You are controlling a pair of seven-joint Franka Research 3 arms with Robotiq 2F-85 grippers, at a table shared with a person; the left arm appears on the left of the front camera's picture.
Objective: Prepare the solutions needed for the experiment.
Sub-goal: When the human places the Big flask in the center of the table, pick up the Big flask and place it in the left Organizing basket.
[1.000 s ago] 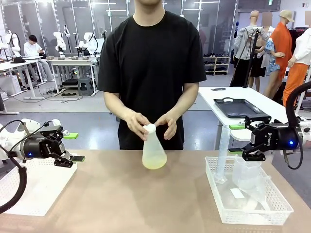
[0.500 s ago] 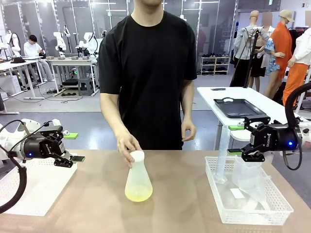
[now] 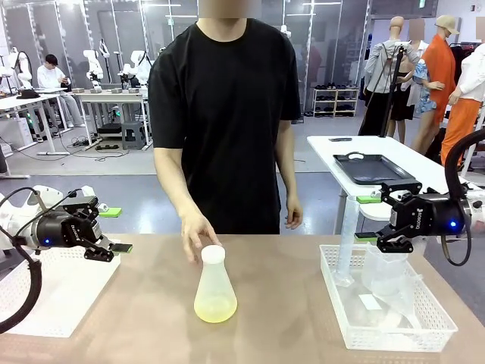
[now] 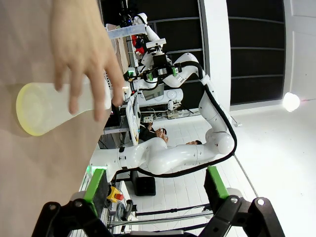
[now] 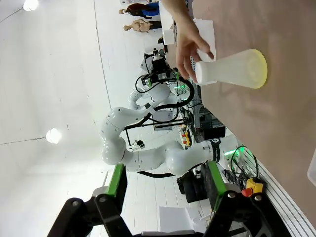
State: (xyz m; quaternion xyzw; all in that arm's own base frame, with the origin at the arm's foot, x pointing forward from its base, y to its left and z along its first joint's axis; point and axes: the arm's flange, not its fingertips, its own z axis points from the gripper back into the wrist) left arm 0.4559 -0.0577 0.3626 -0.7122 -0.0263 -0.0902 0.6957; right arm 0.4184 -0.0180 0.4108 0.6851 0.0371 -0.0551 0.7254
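A whitish plastic conical flask (image 3: 214, 282) with a white cap stands upright on the brown table, near the middle. The solutions (image 3: 215, 309) form a shallow pale yellow-green layer in its base. A person's hand (image 3: 197, 233) hovers at the cap, its fingers loosely extended. My left gripper (image 3: 115, 230) hangs open at the table's left, well clear of the flask (image 4: 54, 104). At the right, above the basket, my right gripper (image 3: 369, 218) is open with nothing between its fingers. Each wrist view shows its own gripper (image 4: 156, 185) (image 5: 164, 181) open, with the flask farther off.
A white mesh basket (image 3: 436, 334) at the right holds a clear measuring cylinder (image 3: 347, 243) and other clear glassware (image 3: 388, 274). A white mesh basket lies under my left gripper. A black tray (image 3: 375, 168) sits on a side table behind.
The person brought the flask from the far edge nearer to me and slightly left, then set it down. One hand dropped to the person's side. Both grippers stayed still.
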